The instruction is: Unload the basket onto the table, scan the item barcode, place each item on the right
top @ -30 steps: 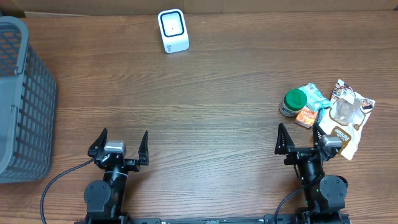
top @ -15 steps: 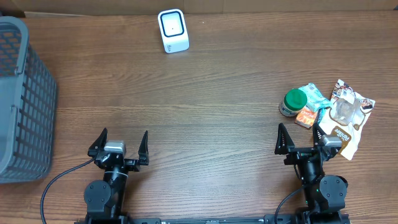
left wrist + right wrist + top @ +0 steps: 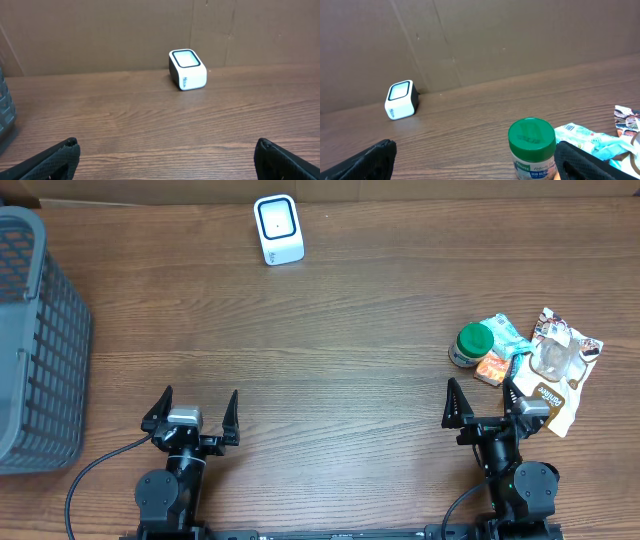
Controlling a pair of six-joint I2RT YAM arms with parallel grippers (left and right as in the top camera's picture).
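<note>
A white barcode scanner (image 3: 278, 229) stands at the far middle of the table, its window showing in the left wrist view (image 3: 187, 68) and the right wrist view (image 3: 400, 99). At the right lies a small pile of items: a green-lidded jar (image 3: 472, 345) (image 3: 532, 147), a teal pouch (image 3: 506, 332) (image 3: 592, 138), an orange packet (image 3: 492, 367) and a printed bag (image 3: 559, 367). My left gripper (image 3: 191, 414) (image 3: 165, 162) is open near the front edge, holding nothing. My right gripper (image 3: 483, 407) (image 3: 475, 162) is open just in front of the jar, not touching it.
A grey plastic basket (image 3: 38, 345) fills the left side of the table; its corner shows in the left wrist view (image 3: 6, 110). A brown cardboard wall (image 3: 100, 30) runs along the table's far edge behind the scanner.
</note>
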